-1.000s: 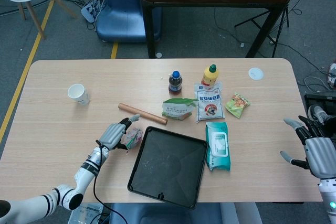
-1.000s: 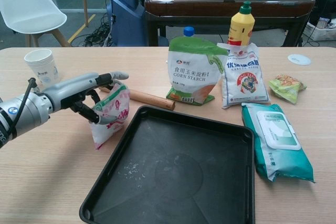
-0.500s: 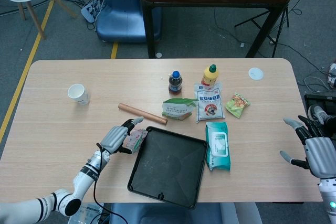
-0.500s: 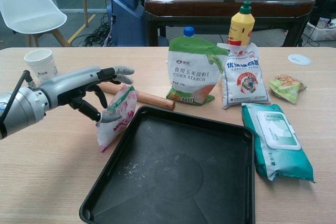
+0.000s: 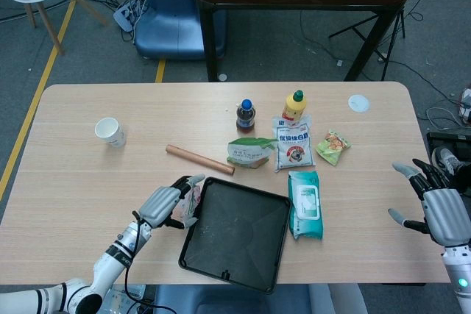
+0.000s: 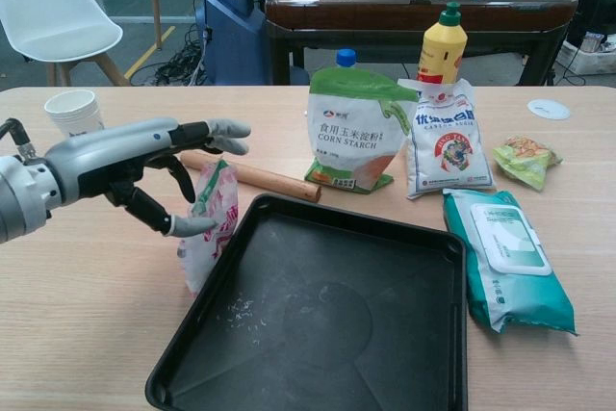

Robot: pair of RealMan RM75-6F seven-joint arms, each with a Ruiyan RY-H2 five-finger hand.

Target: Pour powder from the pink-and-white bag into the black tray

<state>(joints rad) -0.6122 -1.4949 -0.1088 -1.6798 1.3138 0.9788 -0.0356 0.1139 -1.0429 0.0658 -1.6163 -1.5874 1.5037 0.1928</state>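
L robot hand (image 6: pixel 144 156) reaches in from the left, fingers extended over the top of the pink-and-white bag (image 6: pixel 210 223), thumb near its side: bag not pinched, standing upright just beside the near-left edge of the black tray (image 6: pixel 337 310) on the table (image 5: pixel 73 174). Vs. 1.0 s ago: hand and bag shifted right, closer to tray rim. R robot hand (image 5: pixel 434 207) hovers off the table's right edge, fingers spread, holding nothing; pose approx. unchanged.
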